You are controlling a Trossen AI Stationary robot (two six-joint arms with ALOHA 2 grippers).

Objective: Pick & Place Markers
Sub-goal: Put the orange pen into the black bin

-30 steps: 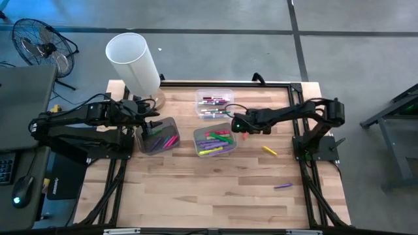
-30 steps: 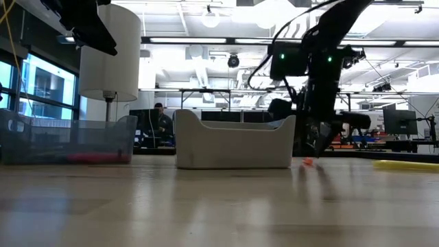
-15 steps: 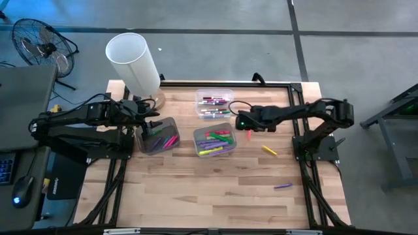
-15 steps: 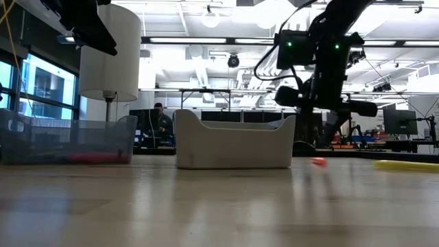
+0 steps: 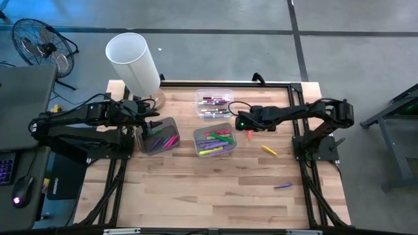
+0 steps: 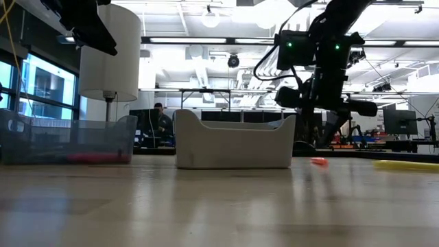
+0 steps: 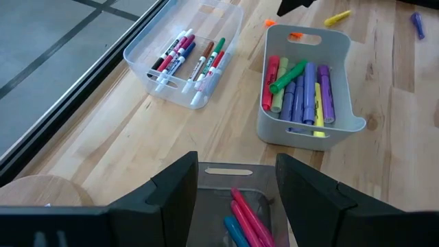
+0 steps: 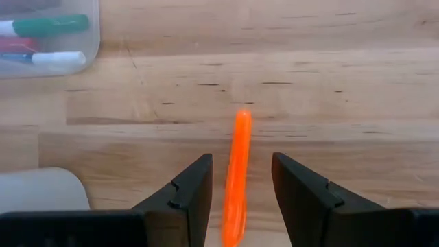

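Fingers of the right gripper (image 8: 238, 199) are standing wide, hovering astride an orange marker (image 8: 237, 175) lying on the bench (image 8: 329, 82).

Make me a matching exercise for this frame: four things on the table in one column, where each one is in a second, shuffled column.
Things:
1. orange marker
2. yellow marker
3. purple marker
4. pink markers

Places:
A. loose on the table, nearest its front edge
B. in the bin under the left gripper
C. on the wood in line with the right gripper, whose fingers are open
D. loose on the table by the right arm's base

Pairs: 1-C, 2-D, 3-A, 4-B
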